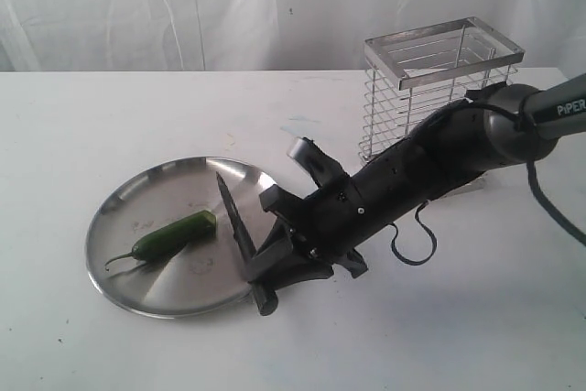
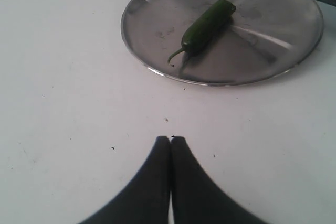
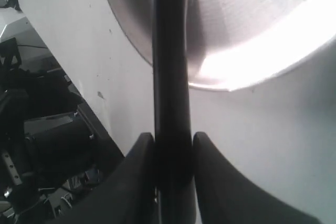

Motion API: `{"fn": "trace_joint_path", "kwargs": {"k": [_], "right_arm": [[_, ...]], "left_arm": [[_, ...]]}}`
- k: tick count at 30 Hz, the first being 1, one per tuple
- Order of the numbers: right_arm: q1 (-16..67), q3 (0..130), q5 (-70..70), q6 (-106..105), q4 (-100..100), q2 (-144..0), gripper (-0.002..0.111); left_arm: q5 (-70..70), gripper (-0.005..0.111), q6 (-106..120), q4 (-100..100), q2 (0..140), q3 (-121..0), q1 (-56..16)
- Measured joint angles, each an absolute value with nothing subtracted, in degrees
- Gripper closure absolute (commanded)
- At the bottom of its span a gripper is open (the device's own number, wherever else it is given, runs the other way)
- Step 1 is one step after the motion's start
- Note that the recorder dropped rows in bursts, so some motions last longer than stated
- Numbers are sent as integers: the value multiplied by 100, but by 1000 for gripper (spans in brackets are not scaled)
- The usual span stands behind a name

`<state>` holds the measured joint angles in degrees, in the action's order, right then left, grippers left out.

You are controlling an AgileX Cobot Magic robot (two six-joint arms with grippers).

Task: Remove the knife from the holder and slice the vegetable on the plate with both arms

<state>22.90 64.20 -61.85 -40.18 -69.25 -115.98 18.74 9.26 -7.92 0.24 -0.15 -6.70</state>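
The right pincer (image 1: pixel 261 274) is clamped on the handle of the knife (image 1: pixel 240 226), one finger on each side and no gap showing. The knife is slim, with a black handle and a grey metal blade. Its pointed blade runs straight out ahead of the pincer's tips, over the near part of the plate (image 1: pixel 156 190). Whether the edge touches the metal cannot be told.

Past the blade, on the side away from this pincer, lies the chili (image 1: pixel 174 235). It is small, glossy and green, with a thin curved stem at one end and a blunt flat face at the other, and it is clear of the knife.

Behind the pincer, back along its arm, stands the empty wire basket (image 1: pixel 430 89) — chrome bars under a flat rim.

The left pincer (image 2: pixel 170 140) is fully closed on nothing, its tips pressed together over the white table (image 2: pixel 63 103). The plate sits ahead of it with bare table between, and the chili's stem end is turned toward it.
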Motion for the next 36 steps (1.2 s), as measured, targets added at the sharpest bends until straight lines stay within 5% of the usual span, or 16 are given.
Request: {"fn": "trace_joint_path", "kwargs": {"k": [22,36], "right_arm": [[2152,6375,-6912,-4669,-7278,-11569,108],[1900,4952,-6908,-5289,-8373,-11640,108]], "left_arm": [[1874,107,1243,-619,24,-15,-670],[1863,107,1243,-619,24,-15,-670]]}}
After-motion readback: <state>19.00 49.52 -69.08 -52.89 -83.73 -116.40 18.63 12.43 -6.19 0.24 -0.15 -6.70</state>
